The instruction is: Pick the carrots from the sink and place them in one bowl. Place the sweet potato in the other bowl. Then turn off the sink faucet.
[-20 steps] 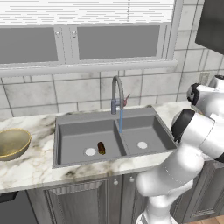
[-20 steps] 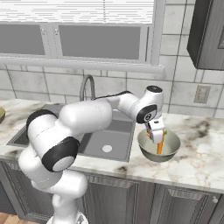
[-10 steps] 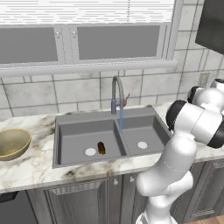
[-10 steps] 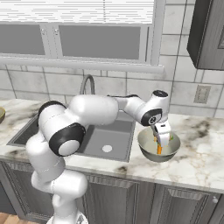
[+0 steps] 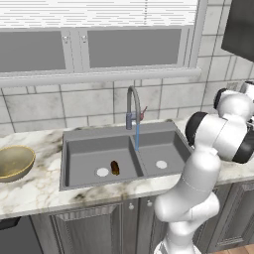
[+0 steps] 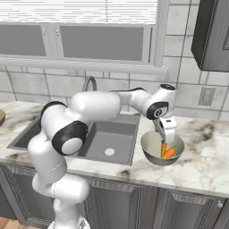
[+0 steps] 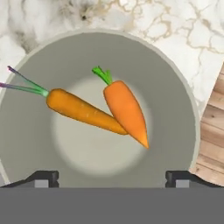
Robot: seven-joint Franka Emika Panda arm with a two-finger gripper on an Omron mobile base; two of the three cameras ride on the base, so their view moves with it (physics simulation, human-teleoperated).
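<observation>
**Now both carrots lie in the grey bowl**

Directly under our gripper (image 7: 112,177), with its jaws spread wide and grasping nothing, we see the two carrots (image 7: 105,111) inside the grey bowl (image 6: 154,156); the thin end of one touches the side of the other. The bowl stands on the marble counter (image 6: 201,156), just right of the sink (image 5: 84,154). Farther away, the sweet potato (image 5: 115,167) lies in the left basin. The faucet (image 5: 133,106) is running water, and the tan bowl (image 5: 14,162) stands on the counter far left.

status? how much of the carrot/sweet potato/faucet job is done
Done: both carrots lie in the grey bowl. In hand: nothing; the hand hangs open over that bowl. Left: the sweet potato sits in the sink's left basin, the tan bowl has nothing in it, and the faucet is running.
</observation>
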